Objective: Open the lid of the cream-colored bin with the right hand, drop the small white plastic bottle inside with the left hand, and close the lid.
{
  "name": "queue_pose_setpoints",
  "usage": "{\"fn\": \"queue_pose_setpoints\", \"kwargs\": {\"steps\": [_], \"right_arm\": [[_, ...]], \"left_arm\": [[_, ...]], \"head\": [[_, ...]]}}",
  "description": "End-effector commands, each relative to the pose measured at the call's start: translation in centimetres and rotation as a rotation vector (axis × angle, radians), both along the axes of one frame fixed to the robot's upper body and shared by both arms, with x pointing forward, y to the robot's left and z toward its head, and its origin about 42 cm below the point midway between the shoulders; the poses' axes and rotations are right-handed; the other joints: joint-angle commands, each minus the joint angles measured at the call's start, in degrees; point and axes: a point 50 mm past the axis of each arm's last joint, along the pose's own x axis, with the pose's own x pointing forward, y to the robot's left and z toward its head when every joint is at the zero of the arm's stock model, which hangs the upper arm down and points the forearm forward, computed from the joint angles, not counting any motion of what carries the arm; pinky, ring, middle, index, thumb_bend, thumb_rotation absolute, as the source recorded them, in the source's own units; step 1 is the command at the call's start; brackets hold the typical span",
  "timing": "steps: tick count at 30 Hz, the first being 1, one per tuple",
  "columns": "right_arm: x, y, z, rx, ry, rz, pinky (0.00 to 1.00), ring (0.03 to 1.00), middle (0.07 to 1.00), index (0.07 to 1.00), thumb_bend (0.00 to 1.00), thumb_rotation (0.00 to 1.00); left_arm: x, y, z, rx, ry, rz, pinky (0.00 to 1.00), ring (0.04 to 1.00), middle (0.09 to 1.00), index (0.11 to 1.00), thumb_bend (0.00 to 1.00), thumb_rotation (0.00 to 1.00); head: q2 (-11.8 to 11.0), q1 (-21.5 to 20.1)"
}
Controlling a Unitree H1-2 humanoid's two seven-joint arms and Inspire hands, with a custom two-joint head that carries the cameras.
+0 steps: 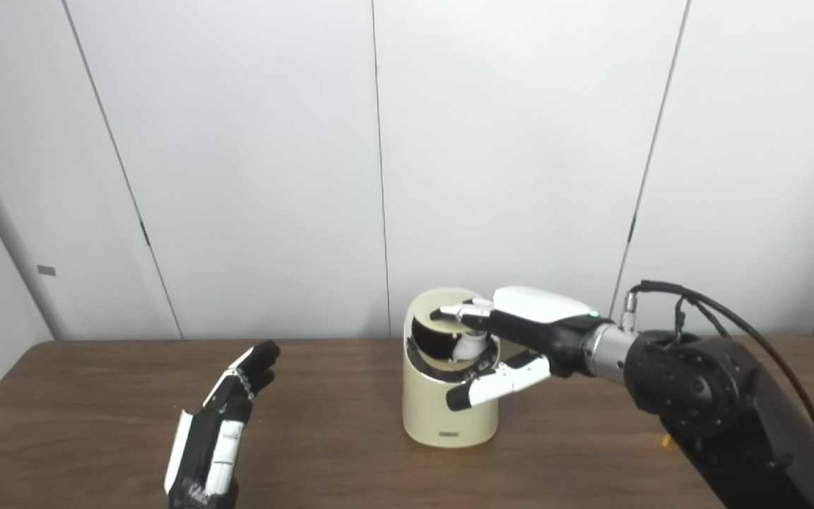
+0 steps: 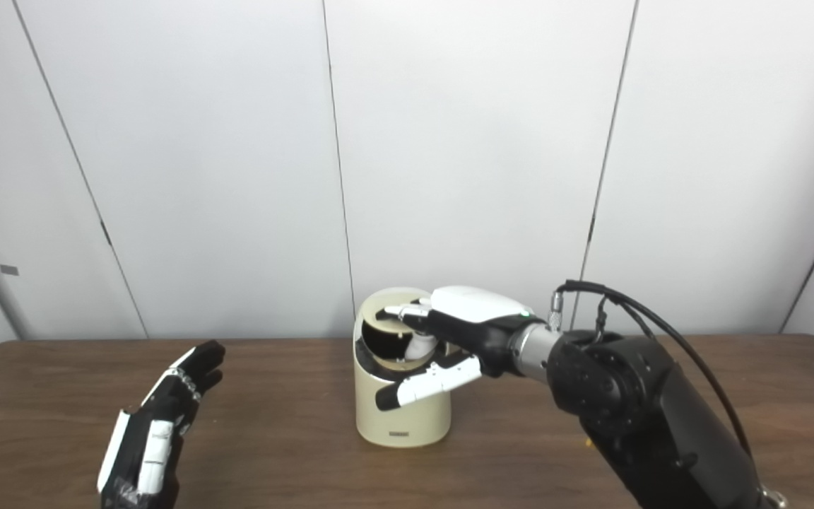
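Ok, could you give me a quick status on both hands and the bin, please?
Left hand open, empty, clear of bin. Right hand fingers on the raised lid of cream bin. White bottle inside the opening. Nothing in the way.

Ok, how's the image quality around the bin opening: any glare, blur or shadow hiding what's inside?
Left eye view: even, soft light, no glare; the bin opening is dark, yet a white bottle shows inside, partly covered by the right hand. Right eye view: the same, slightly soft edges; the left hand is open and unblurred.
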Motion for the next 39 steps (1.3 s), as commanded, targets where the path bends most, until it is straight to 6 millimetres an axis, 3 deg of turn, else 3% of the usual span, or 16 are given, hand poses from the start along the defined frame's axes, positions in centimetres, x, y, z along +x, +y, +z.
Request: {"fn": "queue_pose_setpoints", "kwargs": {"steps": [1,11,25,31,39], "right_arm": [[-0.3,-0.2,1.6,0.02,-0.058,0.0,1.0,1.0,0.956,0.945,1.0,0.93],[-0.4,-1.0,-1.4,0.085,-0.029,-0.02,1.0,1.0,0.928,0.92,1.0,0.91],[-0.3,-2.4,-5.5,0.099,0.017,-0.086,1.0,1.0,0.938,0.926,0.91,0.85],[-0.4,-1.9,-7.8,-0.008,-0.159,-0.095,1.0,0.989,0.927,0.905,0.92,0.85],[-0.5,-0.1,-9.8,-0.359,-0.365,-0.112,1.0,1.0,0.92,0.875,0.97,0.91]], "left_arm": [[0.1,0.1,1.6,0.009,-0.056,0.002,0.89,0.901,0.867,0.849,0.75,0.88],[-0.2,0.1,1.8,0.018,-0.057,0.003,0.9,0.899,0.867,0.847,0.75,0.88],[-0.4,-0.2,2.0,0.035,-0.043,-0.007,0.9,0.898,0.866,0.848,0.75,0.87],[-0.4,-0.2,2.1,0.038,-0.048,-0.002,0.89,0.897,0.866,0.852,0.75,0.88],[-0.4,-0.1,2.1,0.045,-0.053,0.011,0.89,0.893,0.863,0.845,0.76,0.89]], "head": [[0.36,-0.23],[1.62,-0.08],[2.39,0.08],[2.29,0.11],[2.25,0.13]]}}
